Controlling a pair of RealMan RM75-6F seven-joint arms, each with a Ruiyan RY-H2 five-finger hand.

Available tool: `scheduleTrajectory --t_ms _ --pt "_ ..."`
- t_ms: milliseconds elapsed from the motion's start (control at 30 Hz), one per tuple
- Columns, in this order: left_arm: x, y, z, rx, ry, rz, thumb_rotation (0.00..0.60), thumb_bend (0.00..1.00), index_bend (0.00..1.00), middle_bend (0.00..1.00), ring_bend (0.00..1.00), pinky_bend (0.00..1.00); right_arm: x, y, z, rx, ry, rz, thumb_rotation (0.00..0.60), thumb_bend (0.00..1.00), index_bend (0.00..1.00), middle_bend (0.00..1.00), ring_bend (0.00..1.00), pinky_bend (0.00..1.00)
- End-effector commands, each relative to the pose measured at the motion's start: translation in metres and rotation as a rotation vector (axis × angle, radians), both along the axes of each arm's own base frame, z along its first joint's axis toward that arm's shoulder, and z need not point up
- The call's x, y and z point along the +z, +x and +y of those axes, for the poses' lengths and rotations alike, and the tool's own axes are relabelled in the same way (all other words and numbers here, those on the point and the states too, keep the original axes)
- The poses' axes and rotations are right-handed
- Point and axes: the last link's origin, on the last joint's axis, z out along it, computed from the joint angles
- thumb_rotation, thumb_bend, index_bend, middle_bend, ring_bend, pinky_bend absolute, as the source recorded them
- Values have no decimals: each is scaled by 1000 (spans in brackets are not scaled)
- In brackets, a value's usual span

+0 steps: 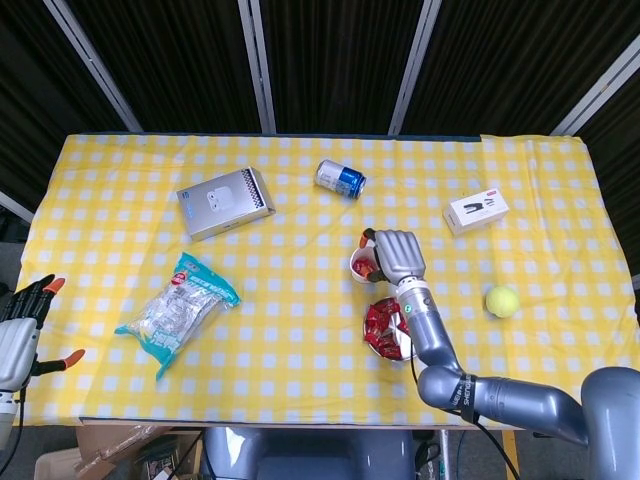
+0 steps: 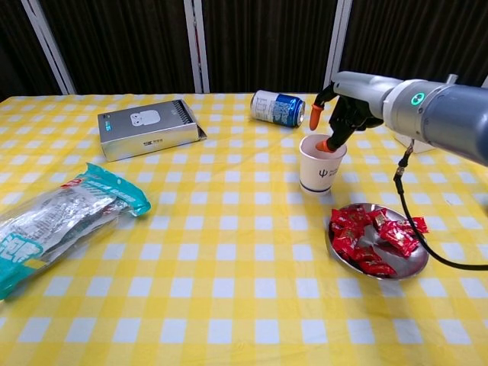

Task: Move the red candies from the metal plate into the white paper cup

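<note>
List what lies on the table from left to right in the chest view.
Snack bag → grey box → blue can → white paper cup → metal plate of red candies.

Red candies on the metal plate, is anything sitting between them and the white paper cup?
Nothing visible: the red candies lie just beside the white paper cup, bare cloth between. The right hand hovers above the cup's mouth.

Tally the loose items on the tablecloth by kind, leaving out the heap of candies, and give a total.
Boxes: 2, grey and white
Drink can: 1
Paper cup: 1
Metal plate: 1
Snack bag: 1
Tennis ball: 1
Total: 7
</note>
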Motion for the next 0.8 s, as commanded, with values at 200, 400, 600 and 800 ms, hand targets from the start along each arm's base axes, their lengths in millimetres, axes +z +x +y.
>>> scheduleTrajectory --t_ms 200,400,600,800 --pt "1 -2 -2 0 4 0 600 37 0 0 0 0 24 -3 32 63 -8 21 600 346 359 833 849 954" --pt "2 -2 -3 -5 9 0 600 38 0 0 0 0 31 -28 70 76 54 100 600 339 318 833 846 951" --pt "1 1 -3 -22 14 5 600 37 0 0 0 0 24 -51 103 66 141 159 600 272 245 834 845 950" --pt "1 2 -4 -30 17 10 600 37 0 0 0 0 12 -59 121 64 198 188 600 259 235 833 845 950"
